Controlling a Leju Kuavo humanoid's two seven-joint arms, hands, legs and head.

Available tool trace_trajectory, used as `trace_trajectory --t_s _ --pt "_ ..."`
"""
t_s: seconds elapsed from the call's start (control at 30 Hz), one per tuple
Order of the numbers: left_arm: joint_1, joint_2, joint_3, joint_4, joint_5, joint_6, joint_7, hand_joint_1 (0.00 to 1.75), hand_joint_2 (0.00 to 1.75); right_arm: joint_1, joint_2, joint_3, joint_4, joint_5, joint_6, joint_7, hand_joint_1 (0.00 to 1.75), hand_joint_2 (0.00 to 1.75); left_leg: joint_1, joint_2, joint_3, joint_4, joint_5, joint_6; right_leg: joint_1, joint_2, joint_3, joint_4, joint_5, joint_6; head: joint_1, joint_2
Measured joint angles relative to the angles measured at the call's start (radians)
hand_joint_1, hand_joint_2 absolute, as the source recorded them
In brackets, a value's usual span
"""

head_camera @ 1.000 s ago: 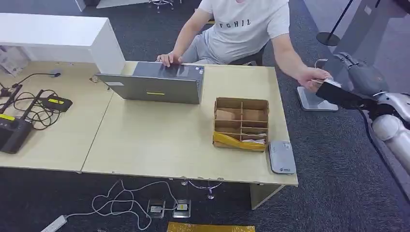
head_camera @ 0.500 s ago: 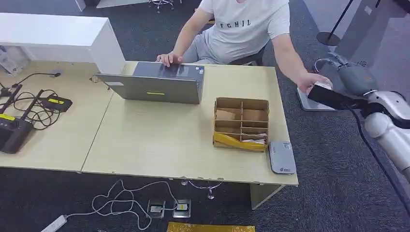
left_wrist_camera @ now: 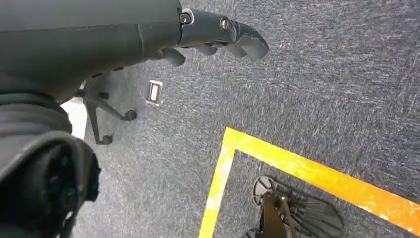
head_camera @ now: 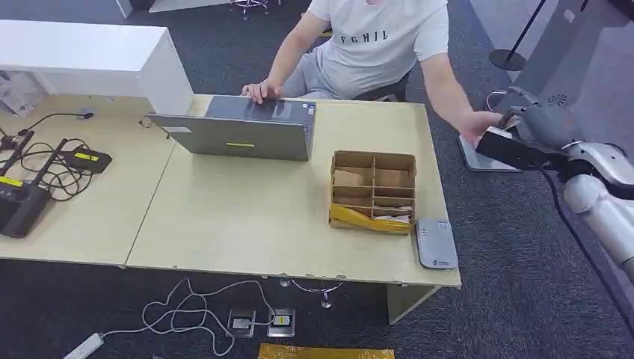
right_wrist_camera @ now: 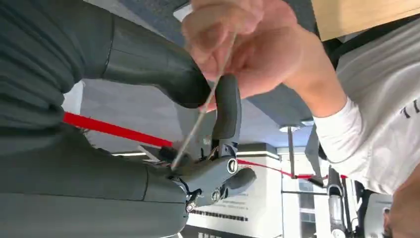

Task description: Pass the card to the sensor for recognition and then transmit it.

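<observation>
Right hand (right_wrist_camera: 198, 144) raised off table edge, pinching card (right_wrist_camera: 203, 116) with person's hand (right_wrist_camera: 247, 47).

The right hand (head_camera: 532, 123) meets a person's hand (head_camera: 478, 122) beside the desk (head_camera: 247, 217), well beyond the sensor (head_camera: 436, 243).

Evenly and brightly lit from overhead, with only soft, faint shadows under the table (head_camera: 224, 217). No harsh glare. Slight softness overall in the head view. Close, blurred person's hand (right_wrist_camera: 247, 44) at 12 o'clock in the right wrist view.
</observation>
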Motion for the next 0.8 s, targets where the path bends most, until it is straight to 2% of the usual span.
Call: trace_trajectory --t_s 0.3,0.47,0.8 --pt "0.000 0.001 -0.003 0.000 0.000 0.000 0.003 0.00 0.00 0.020 -0.014 -0.003 -0.012 0.024 0.012 0.023 1.75 1.75 0.000 0.000 0.000 0.000 0.000 0.000 0.000 0.000 0.000 0.000 0.000 0.000 0.000 0.000" --pt "0.000 0.001 -0.003 0.000 0.000 0.000 0.003 0.00 0.00 0.078 -0.027 -0.010 -0.079 0.041 0.012 0.072 1.75 1.75 0.000 0.000 0.000 0.000 0.000 0.000 0.000 0.000 0.000 0.000 0.000 0.000 0.000 0.000" --pt "0.000 0.001 -0.005 0.000 0.000 0.004 0.011 0.00 0.00 0.194 -0.056 -0.029 -0.156 0.033 0.014 0.092 1.75 1.75 0.000 0.000 0.000 0.000 0.000 0.000 0.000 0.000 0.000 0.000 0.000 0.000 0.000 0.000"
